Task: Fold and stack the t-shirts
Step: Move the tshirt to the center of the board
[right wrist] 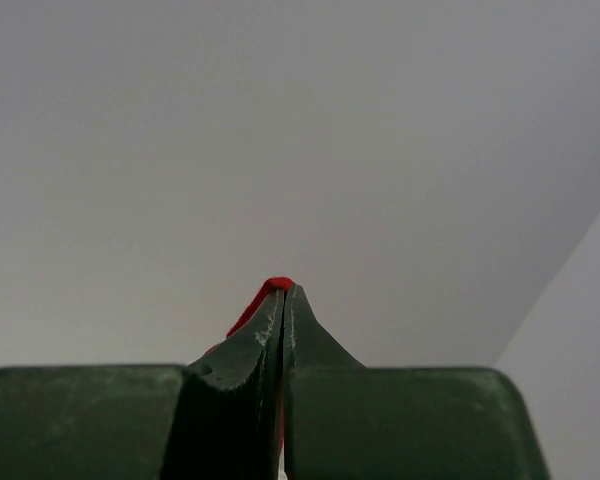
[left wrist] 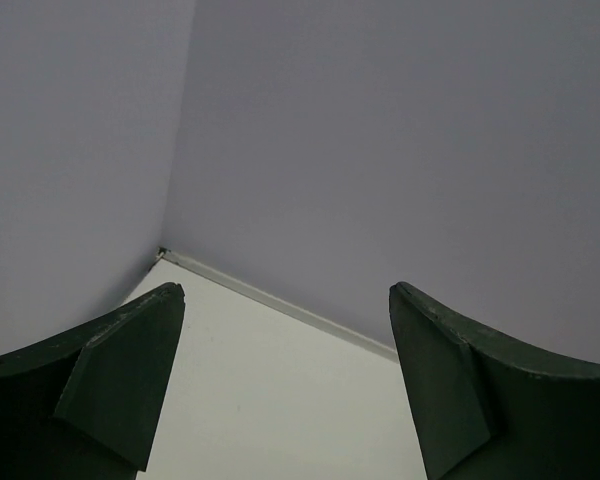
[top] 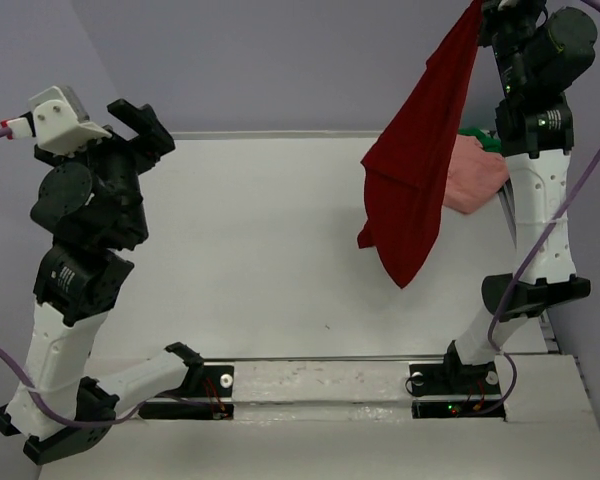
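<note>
The hanging t-shirt (top: 420,190) dangles from the right gripper (right wrist: 283,292) above the right half of the surface (top: 260,250). Behind it, in the far right corner, a second t-shirt (top: 475,178) lies on the surface, with a third t-shirt (top: 480,136) just behind it at the far edge. The left gripper (left wrist: 285,292) hovers near the far left corner, well apart

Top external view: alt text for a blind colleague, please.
The right end effector holds the dark red t-shirt hanging above the table. The pink t-shirt and green t-shirt lie bunched behind it; the left end effector is open, empty.
</note>
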`<state>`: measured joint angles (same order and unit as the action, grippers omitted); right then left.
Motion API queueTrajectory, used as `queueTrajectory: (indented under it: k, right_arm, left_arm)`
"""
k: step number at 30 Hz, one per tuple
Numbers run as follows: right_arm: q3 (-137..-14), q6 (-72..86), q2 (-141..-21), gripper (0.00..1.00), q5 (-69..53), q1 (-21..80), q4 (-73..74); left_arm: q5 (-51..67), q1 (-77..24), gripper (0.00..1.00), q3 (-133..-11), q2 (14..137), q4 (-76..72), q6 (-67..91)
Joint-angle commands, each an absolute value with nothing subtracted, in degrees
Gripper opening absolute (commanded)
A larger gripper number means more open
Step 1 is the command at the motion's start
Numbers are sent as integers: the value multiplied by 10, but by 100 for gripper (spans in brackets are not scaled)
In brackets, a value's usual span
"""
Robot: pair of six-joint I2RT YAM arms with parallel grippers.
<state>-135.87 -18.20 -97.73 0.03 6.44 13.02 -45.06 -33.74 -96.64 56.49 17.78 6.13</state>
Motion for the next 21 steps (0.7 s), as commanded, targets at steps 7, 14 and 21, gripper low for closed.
queueTrajectory:
  k: [7, 14, 21]
  right_arm:
    - [-1309, -251, -879, 0, 103, 44, 37]
    - [-1270, -282, -827, 0, 121, 39, 17]
    - [-1263, -214, -838, 0, 56, 39, 57]
  left_arm:
    - [-520, -340, 93, -991, 561, 185, 6]
    - [-487, -341, 93, -981, 574, 186, 18]
    - [-476, -342, 93, -968, 562, 187, 25]
